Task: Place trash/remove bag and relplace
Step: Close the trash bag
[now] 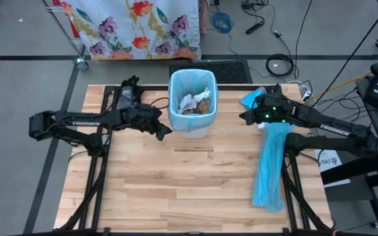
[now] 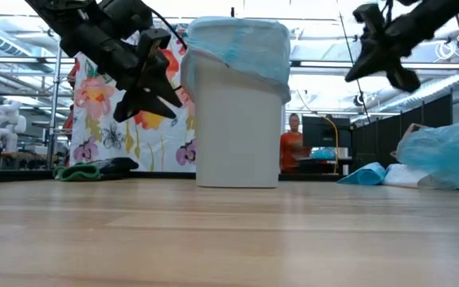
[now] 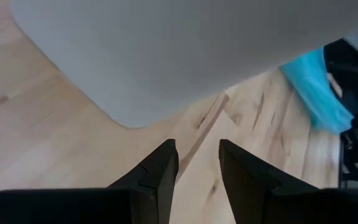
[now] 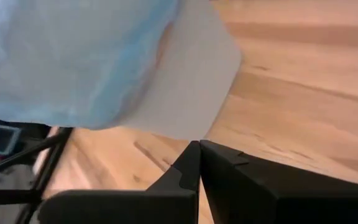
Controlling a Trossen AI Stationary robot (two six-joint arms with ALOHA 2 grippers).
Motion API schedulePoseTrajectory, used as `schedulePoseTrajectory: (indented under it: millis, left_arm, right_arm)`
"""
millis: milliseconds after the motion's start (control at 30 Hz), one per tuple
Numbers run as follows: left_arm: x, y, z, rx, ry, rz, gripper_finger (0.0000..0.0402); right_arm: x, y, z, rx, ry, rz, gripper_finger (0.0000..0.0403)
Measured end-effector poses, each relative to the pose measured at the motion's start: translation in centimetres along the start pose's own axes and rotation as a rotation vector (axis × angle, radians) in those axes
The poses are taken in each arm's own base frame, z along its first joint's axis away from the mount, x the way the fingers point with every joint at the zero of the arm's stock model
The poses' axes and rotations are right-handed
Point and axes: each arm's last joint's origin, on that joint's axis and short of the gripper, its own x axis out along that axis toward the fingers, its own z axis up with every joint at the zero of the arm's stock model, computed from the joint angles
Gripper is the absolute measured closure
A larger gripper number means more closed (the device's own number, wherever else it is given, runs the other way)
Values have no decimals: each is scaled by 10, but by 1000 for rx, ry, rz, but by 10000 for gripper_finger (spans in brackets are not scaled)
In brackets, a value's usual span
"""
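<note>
Bare wooden table lay nearest the overhead camera. At twelve o'clock stood the bin, lined with a pale-blue bag, the trash already inside. The left gripper hung spread and empty at its nine o'clock; the right gripper, pressed together, held nothing at three. Removing and replacing the bag apparently remained.

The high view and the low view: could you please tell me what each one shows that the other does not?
Only the high view looks into the bin, showing crumpled trash inside its blue liner, and the full length of the blue plastic strip lying under the right arm. Only the low view shows a person in the room behind. Both show the bin between the left pincer, open, and the right pincer, shut, each empty and raised.
</note>
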Motion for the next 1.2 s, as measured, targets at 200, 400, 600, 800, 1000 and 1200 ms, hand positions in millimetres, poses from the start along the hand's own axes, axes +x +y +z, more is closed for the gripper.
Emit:
schedulePoseTrajectory:
  millis: [200,400,600,800,1000,1200]
  left_arm:
    - [0,0,-1,-67,35,-23,279]
    - [0,-2,-3,-137,62,-49,278]
    - [1,-5,-6,-169,77,-57,279]
    - [1,-8,-9,-160,86,-64,278]
    - [2,-9,-9,-158,87,-62,278]
    - [2,-9,-9,-156,84,-59,278]
  right_arm:
    - [35,-21,-5,64,2,221,403]
    - [52,-34,4,107,-56,213,403]
    - [66,-32,21,73,-168,279,386]
    - [84,-34,26,121,-152,315,334]
    - [93,-32,30,122,-166,369,290]
    - [108,-33,32,161,-128,335,278]
